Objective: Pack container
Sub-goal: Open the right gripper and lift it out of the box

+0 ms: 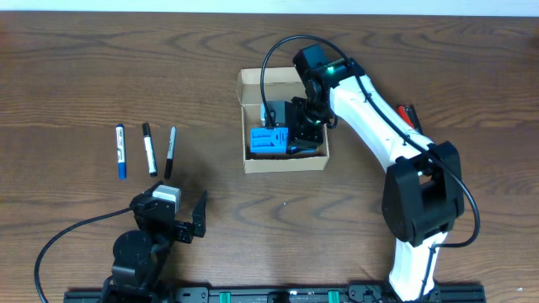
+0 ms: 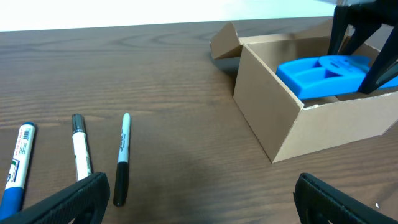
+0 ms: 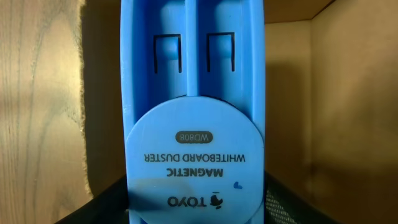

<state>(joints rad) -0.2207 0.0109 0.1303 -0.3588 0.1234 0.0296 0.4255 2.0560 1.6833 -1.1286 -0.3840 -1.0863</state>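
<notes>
- The table (image 1: 84,67) carries everything.
- The container (image 1: 286,162) stands open mid-table.
- A blue duster (image 1: 268,140) is already lowered inside, apparently clamped by the right gripper (image 2: 359,59) jaws; release is left.
- The left gripper (image 2: 199,196) jaws are spread wide, empty.
- Three markers (image 1: 149,151) remain unpacked, well apart from the container.

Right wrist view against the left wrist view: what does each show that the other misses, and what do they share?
Only the right wrist: the printed label on the blue duster, reading MAGNETIC WHITEBOARD DUSTER upside down, and an inner wall of the container.
Only the left wrist: a blue marker, a white marker and a black marker lying on the table, plus the container's outer wall and open flap.
Both: the blue duster in the container.
</notes>
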